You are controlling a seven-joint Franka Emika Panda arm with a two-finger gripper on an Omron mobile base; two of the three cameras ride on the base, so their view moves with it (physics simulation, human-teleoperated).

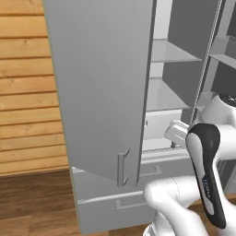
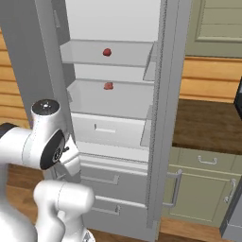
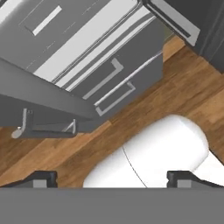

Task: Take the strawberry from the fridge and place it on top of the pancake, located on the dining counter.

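1. Hand view, nearest first: the gripper (image 3: 112, 179) points down at the wooden floor (image 3: 175, 87), its two dark fingertips (image 3: 40, 178) standing as far apart as they go, with nothing between them and nothing touching them.
2. Just beyond the fingertips lie the fridge (image 3: 65, 57) drawers and the lower edge of the swung-out door (image 1: 101, 83) — so the hand is low and outside the cabinet, not yet aimed at any shelf.
3. Farther in, the right base view shows two small red items on the pale shelves: one on the upper shelf (image 2: 107, 52), one on the shelf below (image 2: 108, 86). The upper one looks rounder and darker, so I judge it the strawberry; the lower one is paler, but it is too small to be sure.
4. To do the reach well, lift and turn the hand to face the opening, keep clear of the open door and shelf lips, and keep the jaws wide until the berry sits between them.
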